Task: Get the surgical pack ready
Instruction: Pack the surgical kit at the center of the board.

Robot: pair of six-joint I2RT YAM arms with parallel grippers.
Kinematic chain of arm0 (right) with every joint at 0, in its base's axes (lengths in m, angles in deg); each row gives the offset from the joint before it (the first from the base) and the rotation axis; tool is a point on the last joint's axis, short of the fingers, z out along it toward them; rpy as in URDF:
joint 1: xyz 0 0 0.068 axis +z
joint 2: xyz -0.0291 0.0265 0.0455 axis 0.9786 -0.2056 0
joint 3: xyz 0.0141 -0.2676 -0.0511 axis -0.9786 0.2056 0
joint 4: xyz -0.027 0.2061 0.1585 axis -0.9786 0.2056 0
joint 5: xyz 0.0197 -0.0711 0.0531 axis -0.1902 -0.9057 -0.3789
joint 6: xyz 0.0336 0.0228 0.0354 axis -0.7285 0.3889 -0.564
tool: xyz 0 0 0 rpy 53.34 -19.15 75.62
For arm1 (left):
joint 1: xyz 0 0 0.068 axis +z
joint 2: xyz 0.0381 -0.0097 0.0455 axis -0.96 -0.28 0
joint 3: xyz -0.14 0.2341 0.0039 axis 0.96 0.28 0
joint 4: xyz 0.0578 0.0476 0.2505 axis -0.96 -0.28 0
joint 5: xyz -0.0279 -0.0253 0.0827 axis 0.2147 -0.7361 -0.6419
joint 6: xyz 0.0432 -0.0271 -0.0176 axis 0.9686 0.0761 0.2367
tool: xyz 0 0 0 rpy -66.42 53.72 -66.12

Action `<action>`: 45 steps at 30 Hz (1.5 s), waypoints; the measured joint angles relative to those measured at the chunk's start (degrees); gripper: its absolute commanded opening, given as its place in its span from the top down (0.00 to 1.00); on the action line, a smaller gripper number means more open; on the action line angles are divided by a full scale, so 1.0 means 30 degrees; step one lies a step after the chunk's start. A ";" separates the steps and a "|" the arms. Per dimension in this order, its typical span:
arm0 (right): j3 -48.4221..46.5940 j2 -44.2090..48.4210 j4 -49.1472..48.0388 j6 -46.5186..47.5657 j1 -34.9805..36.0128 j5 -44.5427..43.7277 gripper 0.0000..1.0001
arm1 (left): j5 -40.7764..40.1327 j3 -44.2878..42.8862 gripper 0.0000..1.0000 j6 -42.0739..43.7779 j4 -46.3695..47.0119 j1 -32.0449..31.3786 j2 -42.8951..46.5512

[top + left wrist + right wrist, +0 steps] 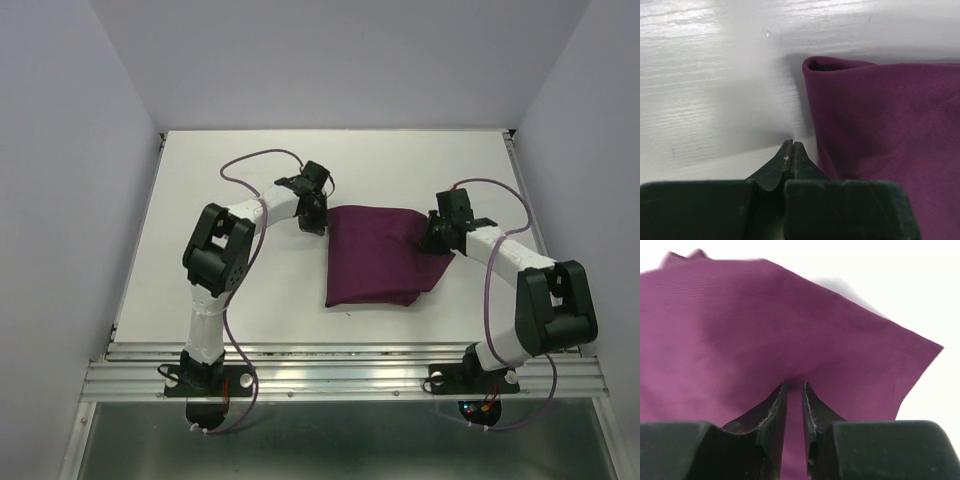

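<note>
The surgical pack's dark purple cloth [375,260] lies folded on the white table, its right side pulled up toward my right gripper [434,240]. In the right wrist view the cloth [765,325] lies smooth under the tips of my right gripper [794,386], whose jaws stand narrowly apart with no fold of it between them. My left gripper [316,224] sits at the cloth's far left corner. In the left wrist view it [792,145] is shut with nothing in it, just left of the cloth's folded edge [812,100] and apart from it.
The white table [250,290] is walled in by pale panels on the left, right and back. A metal rail [340,375] runs along the near edge, where both arm bases are bolted.
</note>
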 measured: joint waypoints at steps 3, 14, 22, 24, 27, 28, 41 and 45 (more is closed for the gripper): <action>0.0692 -0.0838 -0.0415 0.0073 0.0000 0.0087 0.77 | 0.0262 0.0007 1.00 0.0000 0.0015 -0.0095 0.0000; 0.1362 0.2302 0.0240 0.0350 0.0000 -0.0561 0.76 | 0.0386 0.0634 1.00 0.0153 0.0175 -0.0211 0.0095; 0.1588 0.2178 0.0255 0.0182 0.0000 0.0444 0.76 | 0.0306 0.1348 1.00 0.0066 0.0430 -0.1188 0.0539; 0.2076 0.2178 -0.0044 0.0117 0.0000 0.0852 0.76 | 0.0240 0.1355 1.00 0.0007 0.0437 -0.1588 0.0539; 0.3009 0.2055 -0.0342 -0.0029 0.0000 0.1246 0.77 | 0.0102 0.1333 1.00 -0.0022 0.0415 -0.2127 0.0539; 0.3235 0.1982 -0.0503 -0.0095 0.0000 0.1333 0.77 | 0.0051 0.1304 1.00 -0.0022 0.0357 -0.2200 0.0539; 0.4903 0.1239 -0.2958 -0.0794 -0.0102 0.3198 0.77 | -0.0138 0.0729 1.00 -0.0146 -0.0459 -0.2499 0.0539; 0.4947 0.1253 -0.3060 -0.0867 -0.0102 0.3381 0.77 | -0.0168 0.0692 1.00 -0.0168 -0.0546 -0.2499 0.0539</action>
